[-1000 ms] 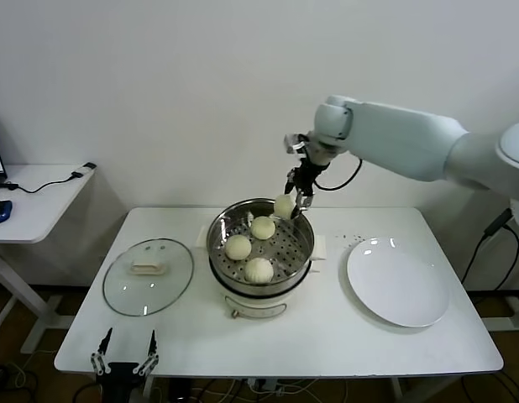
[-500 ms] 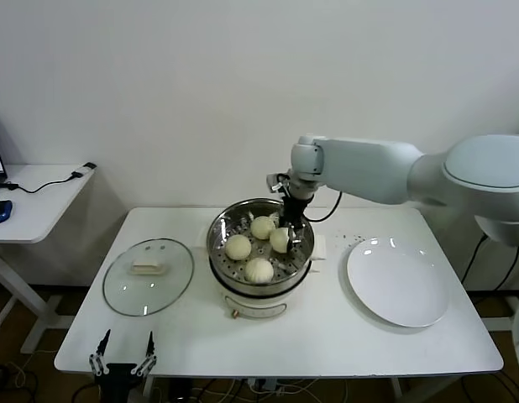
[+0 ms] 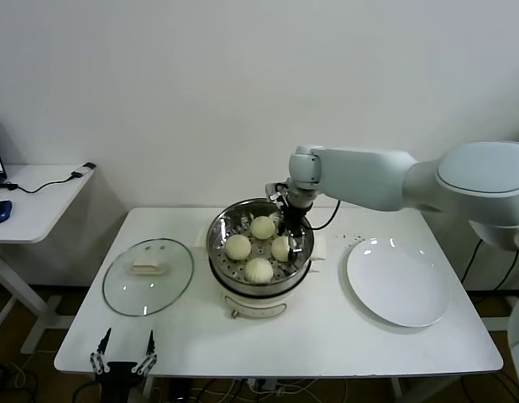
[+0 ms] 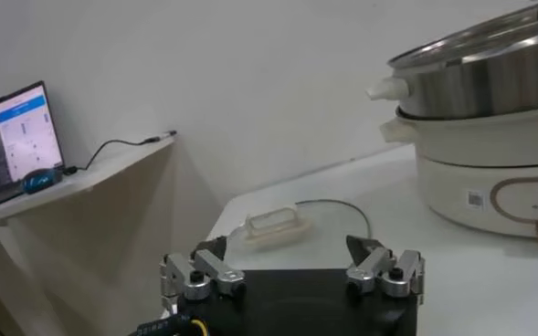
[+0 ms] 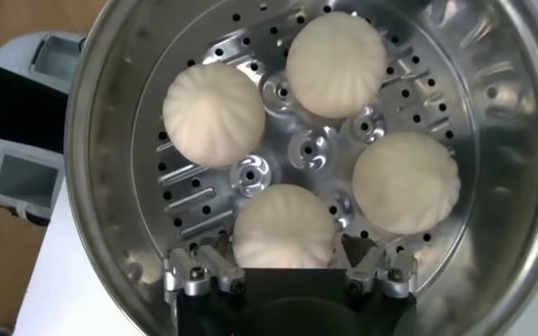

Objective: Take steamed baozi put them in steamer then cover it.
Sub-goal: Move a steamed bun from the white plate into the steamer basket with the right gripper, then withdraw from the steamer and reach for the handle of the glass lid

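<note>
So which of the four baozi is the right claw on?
The right claw straddles the steamed baozi on the steamer's right side, nearest the plate; the other three lie free.

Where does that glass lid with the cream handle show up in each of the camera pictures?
Head view: the glass lid lies flat on the table, left of the steamer.
Left wrist view: it lies just beyond the left claw, handle up.
Right wrist view: not in it.
Shared landmark: the steamer, in all three views.

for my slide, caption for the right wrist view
Right gripper has released the fourth baozi in the steamer.
</note>
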Controlling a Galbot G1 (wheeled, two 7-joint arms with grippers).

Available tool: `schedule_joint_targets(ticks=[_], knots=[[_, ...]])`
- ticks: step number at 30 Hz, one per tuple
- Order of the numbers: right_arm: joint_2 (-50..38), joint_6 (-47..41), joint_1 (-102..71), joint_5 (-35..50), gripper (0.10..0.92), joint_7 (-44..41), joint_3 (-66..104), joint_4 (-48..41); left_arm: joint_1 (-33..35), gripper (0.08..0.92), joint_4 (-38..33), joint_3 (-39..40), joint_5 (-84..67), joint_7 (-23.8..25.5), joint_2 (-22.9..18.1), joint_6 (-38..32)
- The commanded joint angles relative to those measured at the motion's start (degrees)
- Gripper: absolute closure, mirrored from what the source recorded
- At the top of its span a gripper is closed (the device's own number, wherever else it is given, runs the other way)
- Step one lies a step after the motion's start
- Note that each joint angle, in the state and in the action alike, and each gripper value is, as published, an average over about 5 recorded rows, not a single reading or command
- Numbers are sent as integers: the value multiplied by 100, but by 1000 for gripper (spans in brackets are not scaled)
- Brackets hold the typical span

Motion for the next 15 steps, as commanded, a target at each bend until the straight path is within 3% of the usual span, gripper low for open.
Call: schedule_joint_targets(ticks=[1,8,15], knots=[[-174,80,265,28,203,-131,127,23,9,177,-9,0,7,-1,-1,-3],[-955,719,701,278,203,16,600,30,5,177,-35,-11,20,-2,6,-6],[-2480,2123,491,1049,203,2044,972,898,-5,177,-96,-78,67,-2,-11,0]])
